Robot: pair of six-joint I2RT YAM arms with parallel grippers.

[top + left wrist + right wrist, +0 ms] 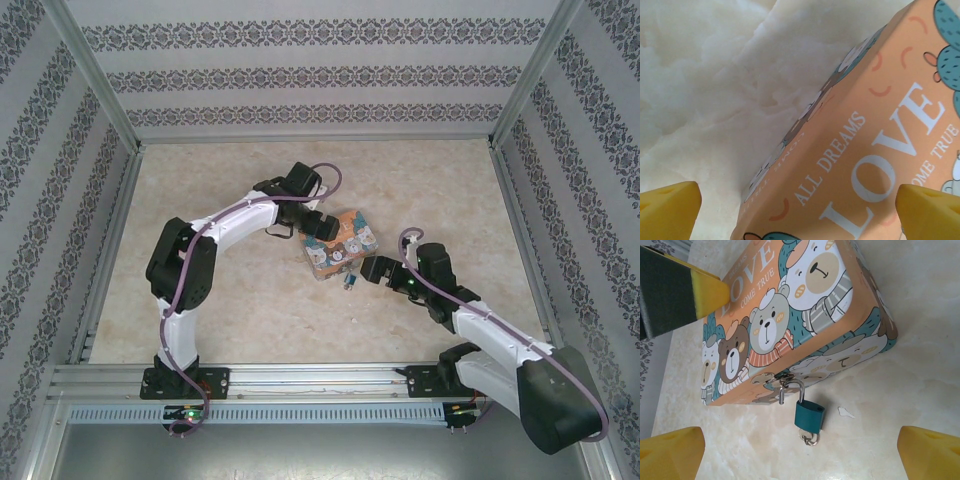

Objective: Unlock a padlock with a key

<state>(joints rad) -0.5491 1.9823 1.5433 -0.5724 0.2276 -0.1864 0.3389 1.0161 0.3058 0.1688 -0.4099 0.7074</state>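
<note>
We take the box [341, 246] as our landmark: an orange tin with bears and the word LOVE on its lid, lying flat near the middle of the desk [240, 300]. The padlock [809, 416] hangs from the hasp on the box's near side, its teal body lying on the desk just beside the box wall and its thin shackle [792, 386] threaded through the hasp. One leg of the shackle looks to end free beside the body, though we cannot be sure. The key [808, 436] sticks out of the body's end, away from the box, with a small ring on it. A white fleck [845, 412] lies on the desk just beside the padlock. From above, the padlock [350, 283] is a tiny speck at the box's near edge. The left hand [318, 224] hangs over the box's far left part with its fingers spread wide, gripping nothing. Its own camera looks down along the lid [880, 150] between the yellow fingertips [670, 210]. Whether a finger touches the box we cannot tell. The right hand [372, 270] is at the box's near right side, close to the padlock, fingers [930, 452] likewise wide apart and empty, the padlock and key lying between them, untouched.
</note>
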